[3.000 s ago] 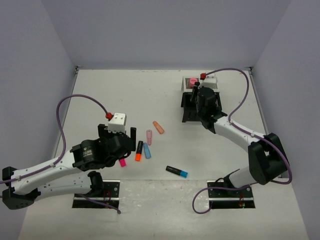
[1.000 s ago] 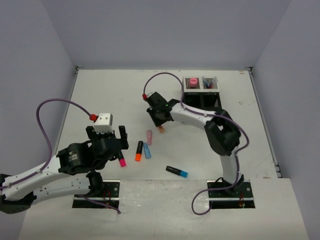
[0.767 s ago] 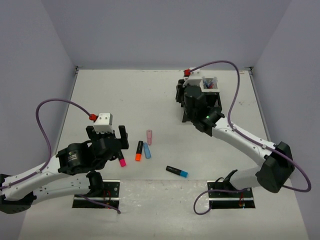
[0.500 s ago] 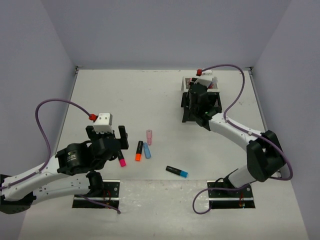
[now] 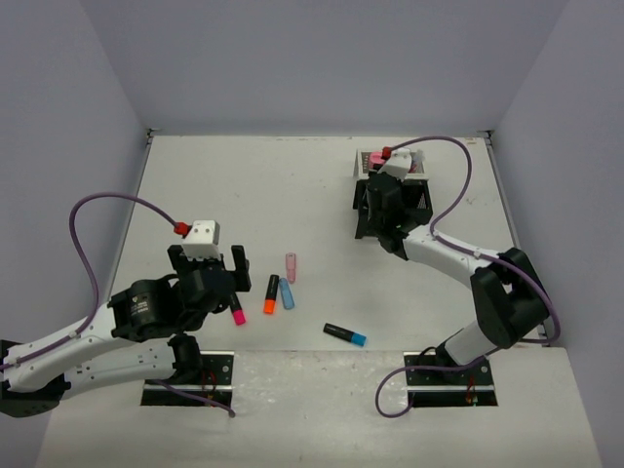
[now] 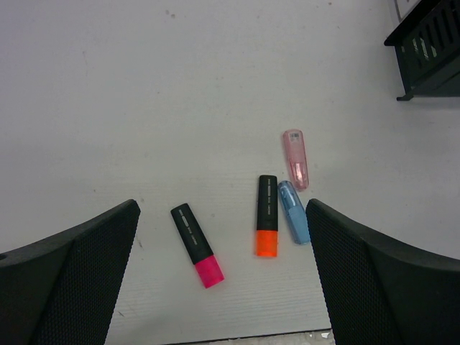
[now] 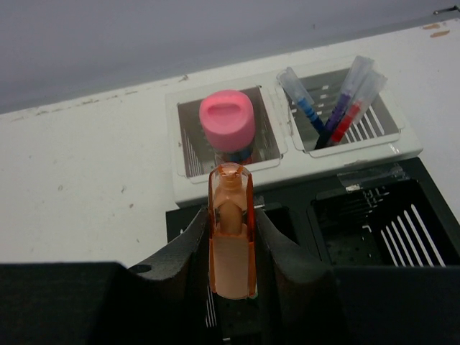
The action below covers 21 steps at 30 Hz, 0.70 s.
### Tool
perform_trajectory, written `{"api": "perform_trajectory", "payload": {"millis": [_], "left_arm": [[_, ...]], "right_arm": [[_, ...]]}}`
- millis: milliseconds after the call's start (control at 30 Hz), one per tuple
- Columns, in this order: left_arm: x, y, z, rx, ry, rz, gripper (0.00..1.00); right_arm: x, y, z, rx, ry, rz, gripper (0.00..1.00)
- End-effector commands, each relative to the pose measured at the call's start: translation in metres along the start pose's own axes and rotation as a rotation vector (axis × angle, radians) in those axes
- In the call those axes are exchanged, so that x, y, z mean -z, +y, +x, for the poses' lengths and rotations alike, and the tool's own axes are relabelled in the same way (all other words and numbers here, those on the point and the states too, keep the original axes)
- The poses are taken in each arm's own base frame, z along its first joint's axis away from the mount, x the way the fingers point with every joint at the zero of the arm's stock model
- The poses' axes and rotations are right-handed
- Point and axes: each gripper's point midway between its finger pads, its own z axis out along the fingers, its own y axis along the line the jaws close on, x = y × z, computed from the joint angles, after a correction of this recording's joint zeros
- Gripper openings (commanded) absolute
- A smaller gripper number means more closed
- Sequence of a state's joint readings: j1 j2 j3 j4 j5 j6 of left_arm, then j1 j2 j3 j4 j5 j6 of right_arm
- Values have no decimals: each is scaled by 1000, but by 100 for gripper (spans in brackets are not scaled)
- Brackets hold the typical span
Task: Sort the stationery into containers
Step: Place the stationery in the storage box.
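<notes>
My right gripper (image 7: 231,228) is shut on a peach highlighter (image 7: 231,188), holding it upright over the left dark compartment of the black mesh organizer (image 7: 284,167). A pink glue stick (image 7: 228,121) stands in the left pale compartment and thin blue and red pens (image 7: 336,111) lean in the right one. My left gripper (image 6: 221,241) hangs open above the table. Below it lie a pink highlighter (image 6: 197,245), an orange one (image 6: 267,225), a light blue one (image 6: 294,211) and a pale pink one (image 6: 296,159), none of them touched.
A black highlighter with a blue cap (image 5: 345,334) lies alone near the front edge between the arm bases. The organizer's right dark compartment (image 7: 381,223) shows only its mesh. White walls close in the table on three sides.
My right arm has swung from the middle of the table to the organizer with the peach highlighter and now hovers over it. The left arm has moved a little to the left.
</notes>
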<state>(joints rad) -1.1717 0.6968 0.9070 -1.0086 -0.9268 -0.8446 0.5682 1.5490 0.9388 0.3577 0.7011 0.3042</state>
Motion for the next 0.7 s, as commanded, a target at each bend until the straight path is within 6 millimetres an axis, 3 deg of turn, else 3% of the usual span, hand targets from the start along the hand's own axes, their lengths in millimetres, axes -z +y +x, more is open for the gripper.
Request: {"api": "perform_trajectory", "payload": {"millis": [0,33,100,133,267,400,433,500,667], "left_arm": [[-2,-4,-8,25,-29,5,100],[-2,-4,-8,25,-28,5,100],[-2,-5,-8,22,-28,6,100],[-2,-5,-8,22,-27,7,100],[-2,-6,-7,20,-25,7,100],[4,11,-14,76,-48,-47,100],[6,17,-17,105,-63,-60,100],[11,28,-23,158,-91,-71,100],[17,35,-28,218,-119,-47,100]], "right_arm": [[5,-7,-7,-76,-31,27,13],[5,-8,-7,-75,-28,28,18],[6,-7,-8,-60,-14,23,39],[7,-6,-9,-53,-9,21,45],[23,6,-35,-35,-47,-18,52],[60,23,-67,-22,-103,-45,50],[75,40,-66,-25,-77,-106,48],[101,77,-47,-26,66,-275,46],[147,122,69,162,601,-408,48]]}}
